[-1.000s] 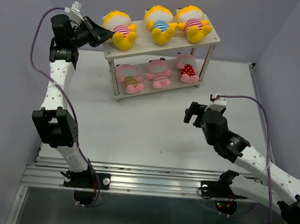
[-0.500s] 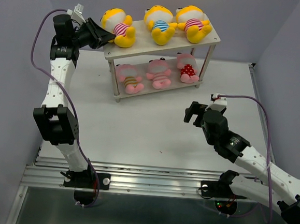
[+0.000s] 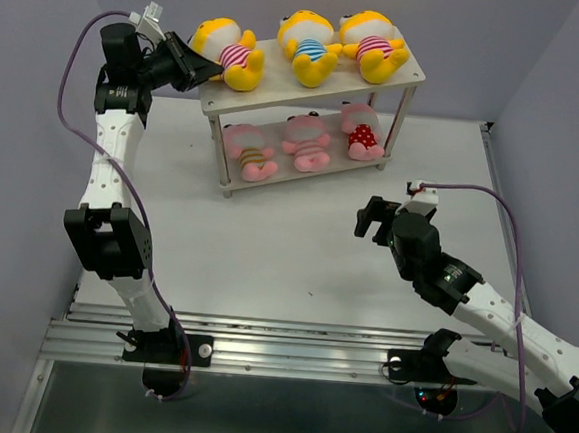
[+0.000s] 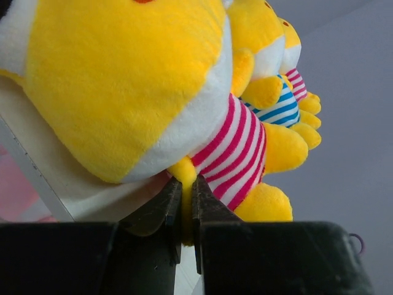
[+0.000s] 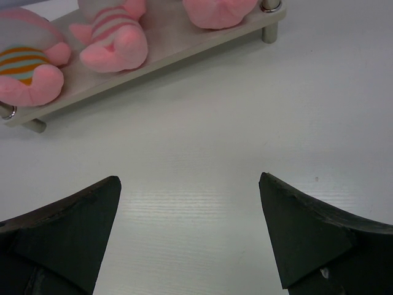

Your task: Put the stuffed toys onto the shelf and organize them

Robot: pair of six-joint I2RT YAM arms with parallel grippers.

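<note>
Pinching one thin yellow limb, the left gripper [image 4: 183, 206] is clamped on the pink-striped yellow toy [image 4: 123, 86], lying just ahead on the shelf [image 4: 37, 178] top board. Soft, light plush probably squashes; the fuller body would likely hold firmer. The right gripper [image 5: 189, 184] gapes, holding nothing.

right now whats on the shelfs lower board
Three pink plush toys in a row: one in an orange-striped shirt, one pink-striped, one red polka-dot. The off-white top board sits above their heads.
</note>
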